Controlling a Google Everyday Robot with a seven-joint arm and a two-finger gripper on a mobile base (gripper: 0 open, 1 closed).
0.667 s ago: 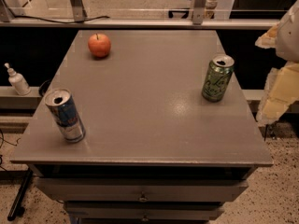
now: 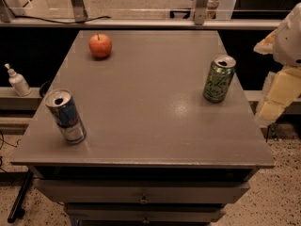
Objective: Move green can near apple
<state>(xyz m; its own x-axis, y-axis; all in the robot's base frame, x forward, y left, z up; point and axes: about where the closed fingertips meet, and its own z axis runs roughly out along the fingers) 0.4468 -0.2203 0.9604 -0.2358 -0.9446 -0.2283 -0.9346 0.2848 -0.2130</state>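
Grey surface (image 2: 141, 107) carries the green can (image 2: 219, 79) upright, long axis vertical, near its right edge, well apart from the apple (image 2: 100, 45) at the far left. Off that edge, right of the can, hangs the end effector (image 2: 278, 94); it is fully open. Nothing but the end effector has visibly shifted since the earlier frame
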